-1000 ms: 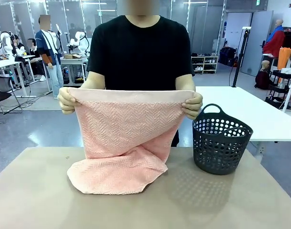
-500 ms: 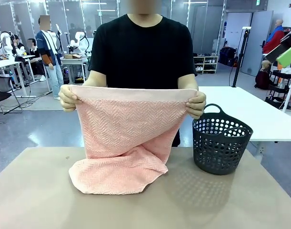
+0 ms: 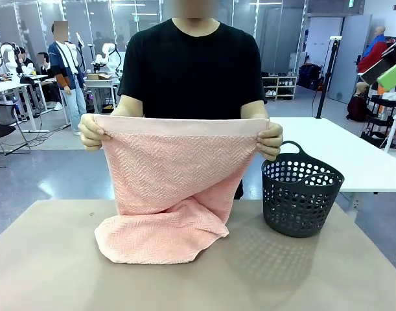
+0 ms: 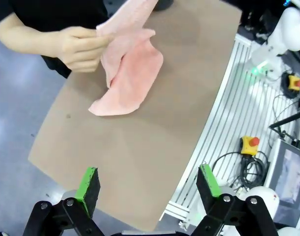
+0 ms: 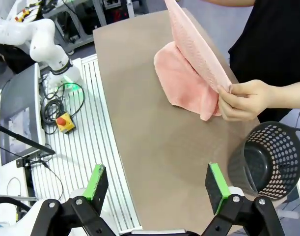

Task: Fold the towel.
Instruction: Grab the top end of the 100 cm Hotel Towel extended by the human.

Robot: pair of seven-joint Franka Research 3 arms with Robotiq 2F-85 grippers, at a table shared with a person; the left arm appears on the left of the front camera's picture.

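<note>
Front view: person [image 3: 191, 71] holds the towel [image 3: 172, 175] by its top corners so it hangs flat for folding, tail bunched near the table's [image 3: 314, 272] far edge, while left gripper [image 4: 148, 179] and right gripper [image 5: 157, 179] sit wide open, empty.

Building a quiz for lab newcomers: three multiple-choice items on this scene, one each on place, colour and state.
1. The basket stands: A) on the table, at the robot's right of the towel; B) on the towel; C) on the floor.
2. The towel is: A) blue; B) white; C) salmon pink.
3. The left pincer is: A) shut on the towel; B) open, empty; C) shut on the basket.
1A, the front view shows it beside the towel; 2C, the cloth is pink; 3B, its fingers stand apart above the table.
</note>
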